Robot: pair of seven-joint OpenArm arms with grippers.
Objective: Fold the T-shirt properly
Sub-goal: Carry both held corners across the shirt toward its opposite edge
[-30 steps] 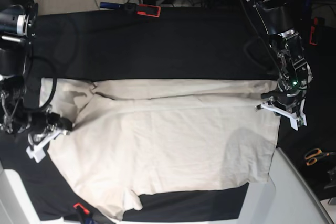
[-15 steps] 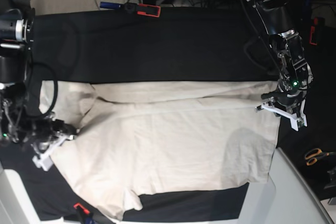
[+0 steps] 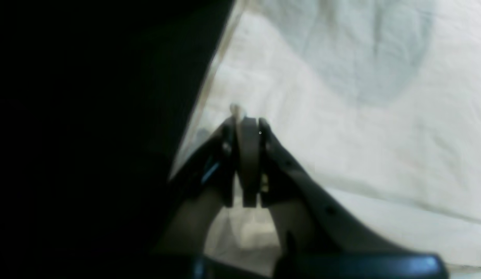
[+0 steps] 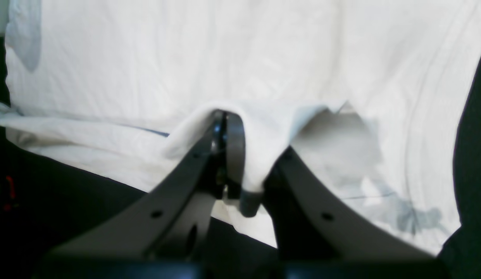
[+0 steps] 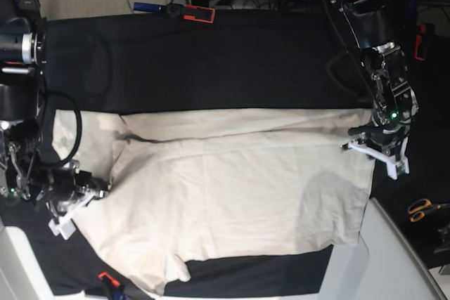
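The T-shirt (image 5: 225, 194) lay spread on the black tablecloth (image 5: 211, 61), with one long edge folded over onto its body along the side toward the far part of the cloth. The left gripper (image 5: 371, 151) was at the T-shirt's edge on the right of the base view, with its jaws closed narrow on a pinch of the fabric. The right gripper (image 4: 240, 162) was at the opposite end of the T-shirt, jaws also closed, with a fold of the fabric draped over one finger (image 4: 234, 151) and clamped there. A pair of scissors (image 5: 422, 209) lay well apart from the T-shirt, beyond the left gripper.
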